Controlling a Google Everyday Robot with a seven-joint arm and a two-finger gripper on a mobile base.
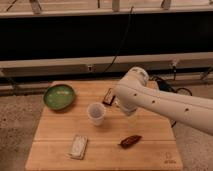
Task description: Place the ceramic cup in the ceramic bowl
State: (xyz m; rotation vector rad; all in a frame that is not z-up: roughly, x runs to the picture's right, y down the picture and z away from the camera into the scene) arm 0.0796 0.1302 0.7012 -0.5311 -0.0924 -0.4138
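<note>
Wooden worktop (150,145), seen from above and in front. The ceramic cup (96,113) stands upright near the middle of the frame, mouth up. The ceramic bowl (59,96) sits at centre left, near the cup but apart from it. The white arm (165,102) enters from the right edge. Its tool (120,102) lies at centre frame, just right of the cup and largely hidden by the arm's casing, with jaws spread wide and gripping nothing. A dark packet (108,96) lies beside the arm's end. A brown object (130,141) and a pale flat block (78,146) lie in the lower part of the frame.
</note>
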